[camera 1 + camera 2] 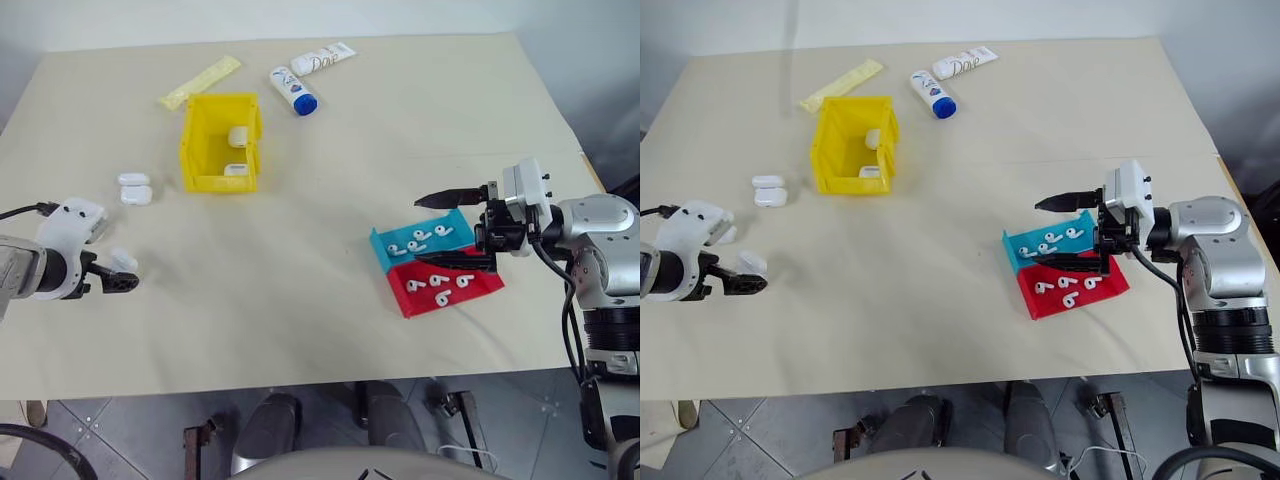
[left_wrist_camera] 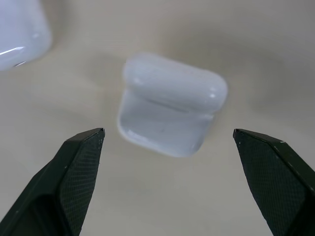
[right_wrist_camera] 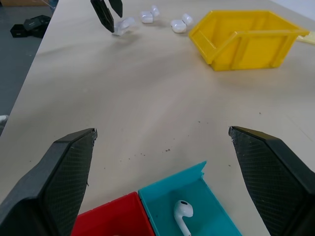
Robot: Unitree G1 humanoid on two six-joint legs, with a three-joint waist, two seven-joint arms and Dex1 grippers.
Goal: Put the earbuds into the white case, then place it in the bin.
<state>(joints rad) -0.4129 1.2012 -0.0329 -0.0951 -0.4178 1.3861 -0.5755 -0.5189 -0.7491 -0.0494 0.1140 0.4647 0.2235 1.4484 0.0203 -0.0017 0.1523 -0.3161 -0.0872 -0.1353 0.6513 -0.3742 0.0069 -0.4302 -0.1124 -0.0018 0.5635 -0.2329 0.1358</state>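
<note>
A white case [image 2: 170, 110] lies on the table with its lid apparently hinged open. My left gripper [image 2: 168, 131] hovers over it, open, one finger on each side and not touching. The same case [image 1: 123, 258] sits at the table's left, just beyond the left gripper [image 1: 118, 282]. One more white case lies beside the yellow bin [image 1: 220, 140], which holds further cases. Several earbuds [image 1: 420, 238] lie in the blue tray [image 1: 384, 252], and others in the red tray [image 1: 482, 290]. My right gripper [image 1: 422, 232] is open above these trays and holds nothing.
At the far edge lie a white-and-blue tube [image 1: 294, 90], a white tube [image 1: 322, 59] and a yellow packet [image 1: 200, 82]. Another case [image 2: 19, 34] lies close to the one under my left gripper. The table's front edge runs just below both arms.
</note>
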